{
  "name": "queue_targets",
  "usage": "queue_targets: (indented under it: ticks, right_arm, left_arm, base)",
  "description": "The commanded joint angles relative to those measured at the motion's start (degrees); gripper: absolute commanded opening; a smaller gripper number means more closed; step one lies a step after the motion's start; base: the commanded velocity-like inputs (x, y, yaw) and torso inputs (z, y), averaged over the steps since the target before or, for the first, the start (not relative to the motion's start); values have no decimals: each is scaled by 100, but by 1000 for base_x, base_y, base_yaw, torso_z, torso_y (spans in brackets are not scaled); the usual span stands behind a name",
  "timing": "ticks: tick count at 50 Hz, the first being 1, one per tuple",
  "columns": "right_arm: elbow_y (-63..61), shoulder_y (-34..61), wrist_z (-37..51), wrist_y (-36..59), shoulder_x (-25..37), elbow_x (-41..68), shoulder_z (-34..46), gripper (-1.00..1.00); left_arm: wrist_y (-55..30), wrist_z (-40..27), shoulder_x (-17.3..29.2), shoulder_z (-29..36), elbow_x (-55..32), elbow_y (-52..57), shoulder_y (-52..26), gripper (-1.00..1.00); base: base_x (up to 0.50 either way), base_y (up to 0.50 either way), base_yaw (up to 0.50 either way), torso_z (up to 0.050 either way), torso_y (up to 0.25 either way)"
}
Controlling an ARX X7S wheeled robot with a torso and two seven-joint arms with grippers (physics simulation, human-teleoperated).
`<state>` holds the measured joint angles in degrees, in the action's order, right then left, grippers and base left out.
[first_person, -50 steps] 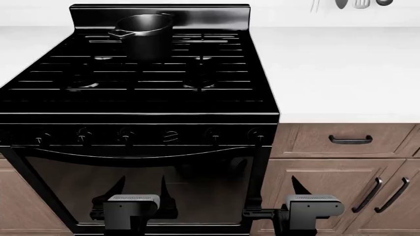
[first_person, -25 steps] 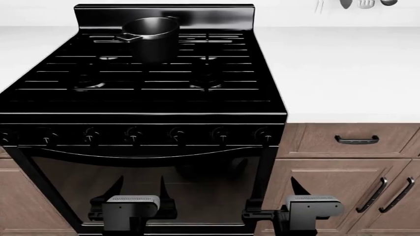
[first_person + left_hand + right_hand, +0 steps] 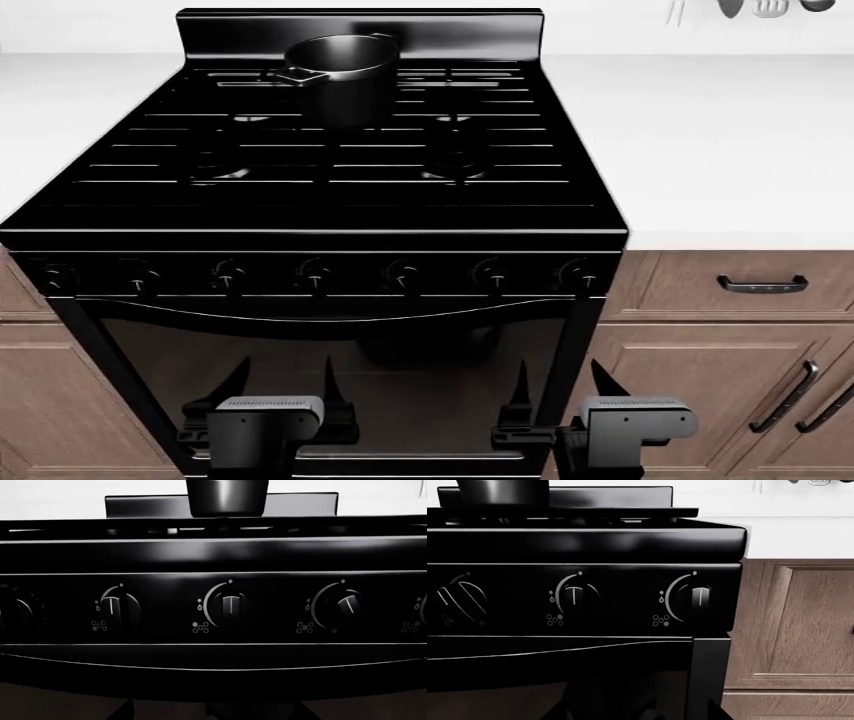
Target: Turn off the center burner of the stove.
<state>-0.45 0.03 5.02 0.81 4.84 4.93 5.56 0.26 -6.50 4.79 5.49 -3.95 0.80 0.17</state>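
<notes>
Glossy black gas stove point(image 3: 334, 190): directly ahead, between brown wooden cabinets point(image 3: 727, 350). Seven small round knobs in front row; one knob point(image 3: 341, 606) tilted off vertical, judged the target. Rigid, smooth, likely slippery; pinch across raised ridge. Left gripper point(image 3: 286, 392) and right gripper point(image 3: 558, 390) below knob row, fingers spread, empty. Open room before oven door point(image 3: 334, 370). Dark metal pot point(image 3: 340, 68) at stove rear.

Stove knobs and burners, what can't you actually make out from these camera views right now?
- Flame: none can be made out on the stove in the head view; the pot and dark grates mask the middle.
- Knob markings: too small in the head view; the burner icons in the left wrist view are clear enough to read.
- Tilted knob: the right wrist view cuts off the row beyond its tilted knob, so its place in the row is unclear.
</notes>
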Motion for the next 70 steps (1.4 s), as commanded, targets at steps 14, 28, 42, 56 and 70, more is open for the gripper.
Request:
queue_targets:
  ticks: [14,28,42,56,70]
  right_arm:
    - [3,15,175,-18,156,137,183,100]
    - [1,21,230,-41,227,220,262,100]
    - [-1,25,294,-44,285,269,343,100]
    - [-7,31,355,-41,341,314,407,100]
    - [-10,41,408,-53,392,359,461,100]
  left_arm:
    - [22,-187,146,179,-148,-17,-25,100]
    - [33,-260,216,272,-209,-6,-29,100]
    - [49,-315,287,342,-273,10,-24,100]
    - [56,-375,342,406,-322,14,-28,100]
    - [69,-440,383,473,-349,3,-45,100]
  base:
    - [0,111,0,0,0]
    - [0,111,0,0,0]
    - [0,112,0,0,0]
    - [0,112,0,0,0]
    - [0,112,0,0,0]
